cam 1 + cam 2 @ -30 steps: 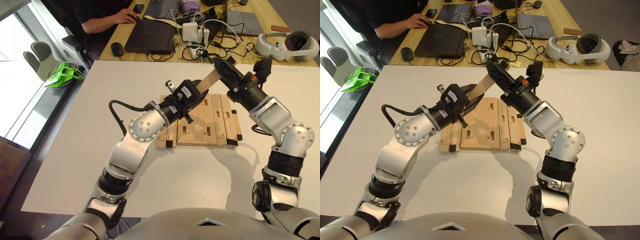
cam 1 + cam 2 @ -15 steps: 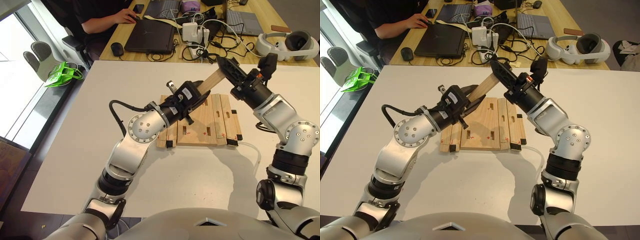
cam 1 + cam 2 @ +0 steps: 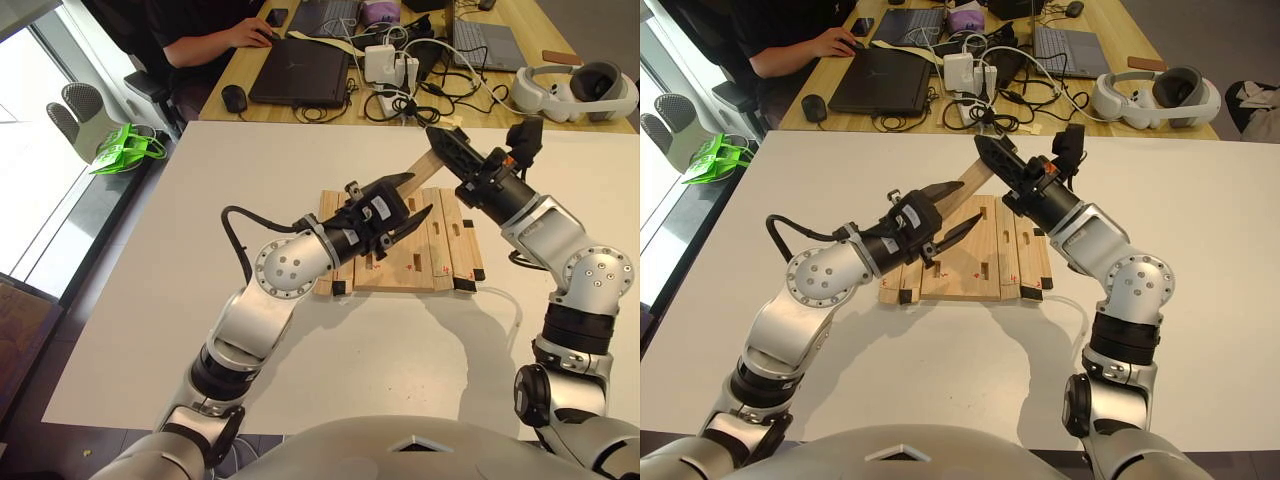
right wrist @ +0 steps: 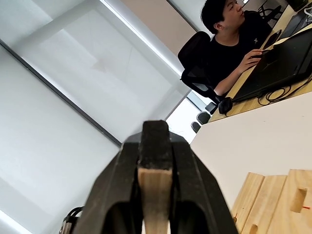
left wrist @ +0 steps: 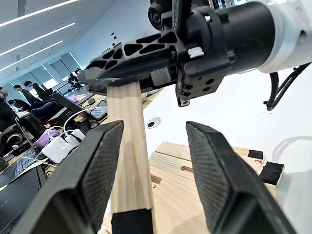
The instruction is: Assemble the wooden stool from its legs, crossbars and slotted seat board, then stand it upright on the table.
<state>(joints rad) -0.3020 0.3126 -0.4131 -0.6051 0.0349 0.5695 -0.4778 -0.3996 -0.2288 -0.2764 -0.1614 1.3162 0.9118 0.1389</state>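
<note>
my right pincer (image 3: 440, 143) pinches one leg (image 3: 424, 164), slanted above the seat board (image 3: 398, 265), which lies flat on the table (image 3: 150, 300). my left pincer (image 3: 416, 195) is spread around the leg. judgement: nothing joined yet, nearly all assembly left.

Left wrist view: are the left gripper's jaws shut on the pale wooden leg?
No, the left gripper stands open; the right gripper holds the pale wooden leg.
</note>
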